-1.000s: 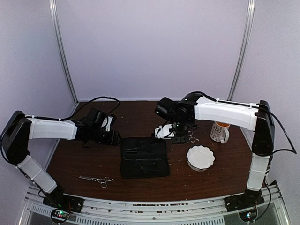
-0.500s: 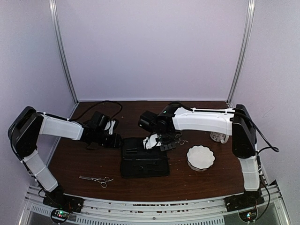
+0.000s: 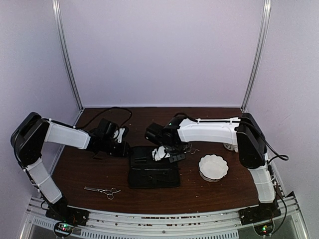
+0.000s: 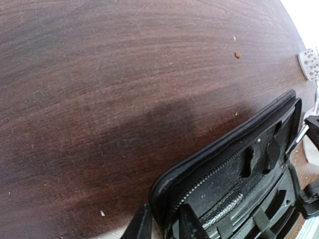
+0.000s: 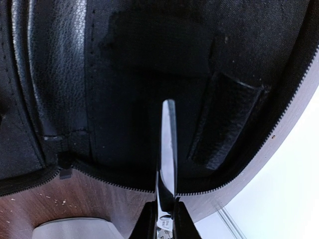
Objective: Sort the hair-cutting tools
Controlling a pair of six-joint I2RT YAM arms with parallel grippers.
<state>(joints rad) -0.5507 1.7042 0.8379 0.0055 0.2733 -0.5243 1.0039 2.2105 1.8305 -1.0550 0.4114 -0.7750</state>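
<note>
An open black zip case [image 3: 152, 174] lies mid-table. My right gripper [image 3: 167, 154] hangs over its upper half. In the right wrist view this gripper [image 5: 164, 224] is shut on a slim silver pair of scissors [image 5: 169, 149], whose blade points over the case's dark lining [image 5: 124, 74]. My left gripper [image 3: 123, 148] is at the case's far left corner. In the left wrist view its fingers [image 4: 142, 226] straddle the case's zipped rim [image 4: 164, 191] and pinch it. A second pair of silver scissors [image 3: 102, 190] lies flat near the front left.
A white scalloped bowl [image 3: 213, 167] sits right of the case. A mug [image 3: 230, 146] stands behind it, mostly hidden by the right arm. Dark wood tabletop [image 4: 99, 99] stretches left of the case. White walls and metal posts enclose the back.
The right arm has shifted slightly left, carrying the scissors a little farther over the case. The left gripper has narrowed onto the case's corner.
</note>
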